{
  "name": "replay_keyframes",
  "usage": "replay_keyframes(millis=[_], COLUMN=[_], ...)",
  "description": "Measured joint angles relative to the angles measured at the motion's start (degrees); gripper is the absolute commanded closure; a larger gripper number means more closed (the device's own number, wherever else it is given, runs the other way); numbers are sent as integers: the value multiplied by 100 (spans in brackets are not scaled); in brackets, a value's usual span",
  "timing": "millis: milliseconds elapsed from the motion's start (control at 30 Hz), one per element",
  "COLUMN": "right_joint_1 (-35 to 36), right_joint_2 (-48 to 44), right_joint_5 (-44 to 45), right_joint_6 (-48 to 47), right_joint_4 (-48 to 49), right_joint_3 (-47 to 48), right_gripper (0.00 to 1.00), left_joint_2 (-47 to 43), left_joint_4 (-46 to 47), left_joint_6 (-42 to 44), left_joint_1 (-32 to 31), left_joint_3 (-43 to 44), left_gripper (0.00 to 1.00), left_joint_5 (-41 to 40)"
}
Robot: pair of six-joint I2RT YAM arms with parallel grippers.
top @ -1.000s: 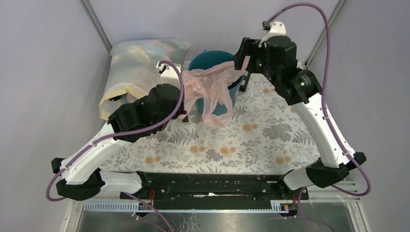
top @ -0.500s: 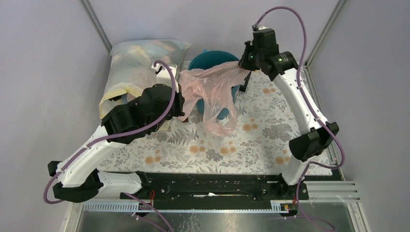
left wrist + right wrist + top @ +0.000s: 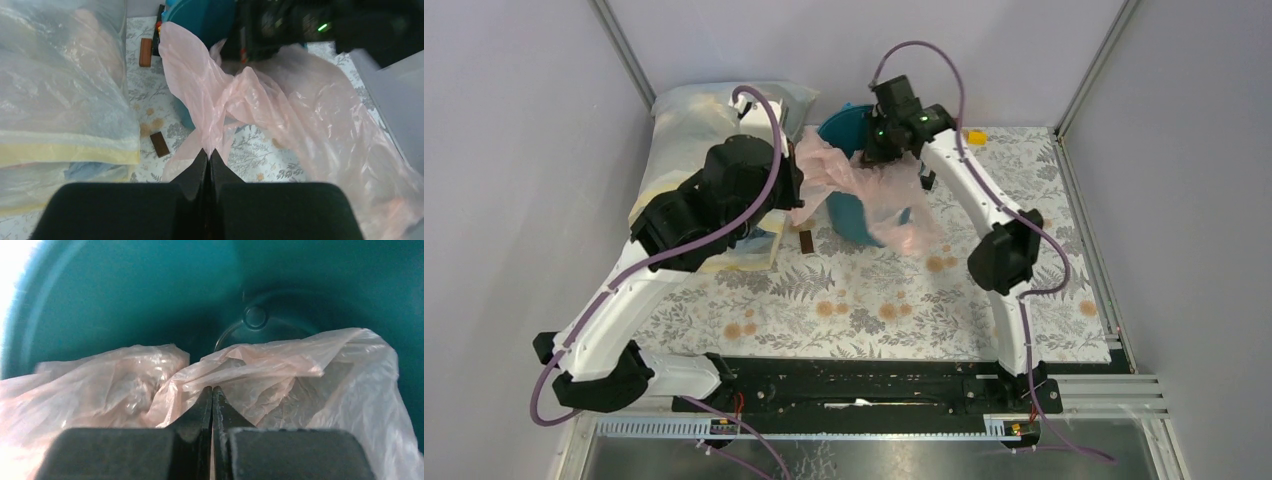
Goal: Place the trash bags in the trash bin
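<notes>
The trash bag [image 3: 864, 180], thin pale-pink plastic, is stretched between both grippers and drapes over the front of the teal trash bin [image 3: 849, 222]. My left gripper [image 3: 208, 151] is shut on a twisted end of the bag [image 3: 240, 100], to the left of the bin [image 3: 200, 17]. My right gripper [image 3: 212, 388] is shut on another fold of the bag [image 3: 280, 365]. It points down into the bin's mouth, with the bin's teal inside [image 3: 150, 290] behind it. In the top view the right wrist [image 3: 899, 120] hangs over the bin's rim.
A big cloudy yellowish-white sack [image 3: 686, 130] lies at the far left, close beside my left arm [image 3: 55, 85]. A small brown block [image 3: 806, 243] lies on the floral cloth near the bin, and an orange-brown one [image 3: 145, 52] further back. A yellow piece [image 3: 975, 136] sits far right.
The right arm has swung left and folded, carrying its end of the bag over the bin's mouth. The left arm has moved further back with its end. The bag now covers the bin's front.
</notes>
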Motion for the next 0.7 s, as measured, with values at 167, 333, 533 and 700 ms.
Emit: replay_keyframes(millis=[167, 333, 533, 700], right_joint_1=[216, 136, 63, 48], right_joint_2=[708, 1060, 551, -586], right_joint_5=[275, 566, 664, 463], right_joint_6=[-227, -444, -726, -997], right_joint_4=[-238, -494, -417, -229], right_joint_3=[203, 437, 649, 544], right_gripper=[100, 88, 62, 40], left_joint_2=[402, 951, 1449, 1464], left_joint_4=[203, 385, 435, 487], left_joint_6=[190, 280, 286, 280], left_joint_1=[476, 1128, 1663, 1847], left_joint_3=[374, 501, 560, 706], left_gripper=[100, 100, 100, 100], left_joint_5=[610, 1394, 2074, 2396])
